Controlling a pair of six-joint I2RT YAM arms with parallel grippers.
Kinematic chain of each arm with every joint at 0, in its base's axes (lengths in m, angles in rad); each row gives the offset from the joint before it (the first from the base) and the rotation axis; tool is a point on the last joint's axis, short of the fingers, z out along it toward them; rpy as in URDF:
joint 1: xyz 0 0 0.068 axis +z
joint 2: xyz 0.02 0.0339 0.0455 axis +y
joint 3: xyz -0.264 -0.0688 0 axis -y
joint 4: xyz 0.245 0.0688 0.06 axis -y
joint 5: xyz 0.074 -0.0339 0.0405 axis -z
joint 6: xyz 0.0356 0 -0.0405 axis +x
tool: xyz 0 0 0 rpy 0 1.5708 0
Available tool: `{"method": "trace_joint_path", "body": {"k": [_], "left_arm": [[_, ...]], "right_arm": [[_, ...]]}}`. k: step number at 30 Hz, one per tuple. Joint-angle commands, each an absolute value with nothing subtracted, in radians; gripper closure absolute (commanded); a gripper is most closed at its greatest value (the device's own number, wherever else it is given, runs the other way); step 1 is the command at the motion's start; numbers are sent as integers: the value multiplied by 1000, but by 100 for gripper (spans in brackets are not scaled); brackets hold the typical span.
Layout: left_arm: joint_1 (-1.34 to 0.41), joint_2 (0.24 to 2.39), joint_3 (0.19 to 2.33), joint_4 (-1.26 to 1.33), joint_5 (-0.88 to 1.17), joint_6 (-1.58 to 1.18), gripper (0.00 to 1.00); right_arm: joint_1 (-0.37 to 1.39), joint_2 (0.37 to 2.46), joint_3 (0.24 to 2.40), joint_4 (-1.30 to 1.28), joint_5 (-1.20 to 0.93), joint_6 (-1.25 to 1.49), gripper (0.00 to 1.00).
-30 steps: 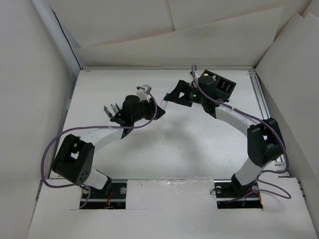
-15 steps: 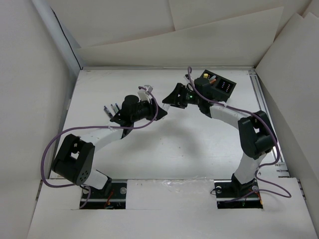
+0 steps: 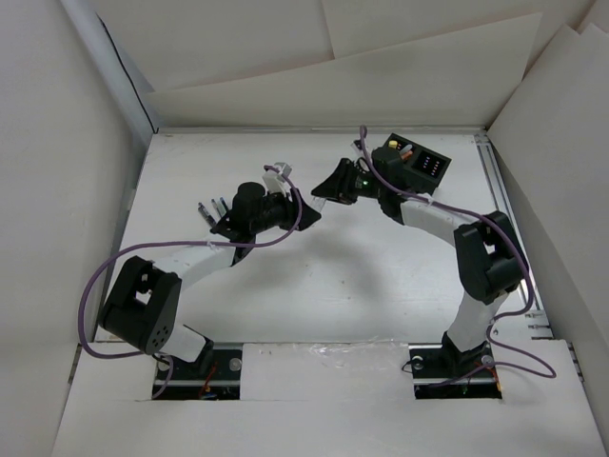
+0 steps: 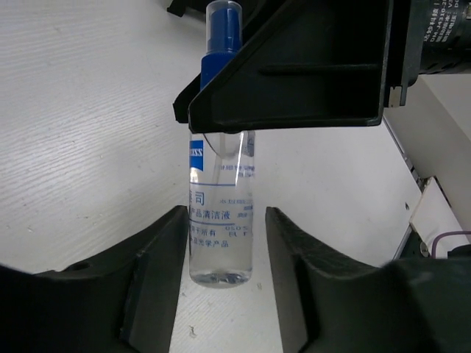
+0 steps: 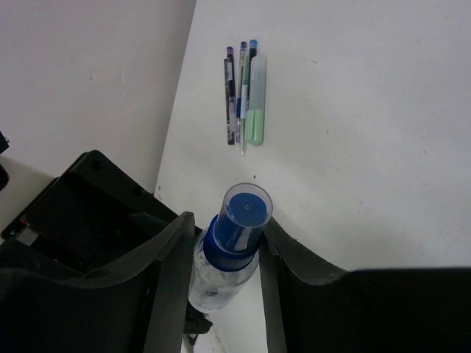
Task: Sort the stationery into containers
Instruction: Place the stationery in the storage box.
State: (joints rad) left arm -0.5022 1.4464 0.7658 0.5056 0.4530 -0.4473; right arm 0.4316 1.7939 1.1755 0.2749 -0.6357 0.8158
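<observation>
A clear spray bottle (image 4: 219,184) with a blue cap hangs above the table between both grippers. My right gripper (image 5: 227,220) is shut on its blue neck (image 5: 239,220), and in the left wrist view it shows as a black shape (image 4: 294,73) over the bottle's top. My left gripper (image 4: 226,215) stands open around the bottle's base, with a gap at the right finger. In the top view the two grippers meet at mid-table (image 3: 319,193). Several pens (image 5: 243,92) lie side by side on the table (image 3: 211,208). The black two-compartment container (image 3: 419,162) sits at the back right.
White paper walls (image 3: 86,190) close in the table on the left, back and right. A yellow and orange item (image 3: 404,149) shows in the container's left compartment. Purple cables loop off both arms.
My right gripper has closed onto the bottle's neck, and its arm has shifted a little to the left. My left gripper's jaws have opened off the bottle's base.
</observation>
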Motion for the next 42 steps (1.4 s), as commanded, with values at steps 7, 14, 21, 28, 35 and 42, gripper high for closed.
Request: {"method": "trace_joint_path", "body": {"k": [7,14,21,28,35,42], "left_arm": [[-502,1373,742,594,422,-443,42],[-502,1351,733,594,403,-453,40],[-502,1351,733,568,384,-476,40],[-502,1371,753,525,356,-494,40],[-502,1381,762,506,344,-494,40],[-502,1381,772,450,246,-494,41]], "right_arm": [[302,1732,1180,318,-566,807,85],[140,1723,1238,275,-531,798,85],[2,1677,1322,174,-263,764,85],[11,1690,1417,112,87,674,85],[104,1764,1525,31,322,525,85],[172,1787,1536,31,432,463,85]]}}
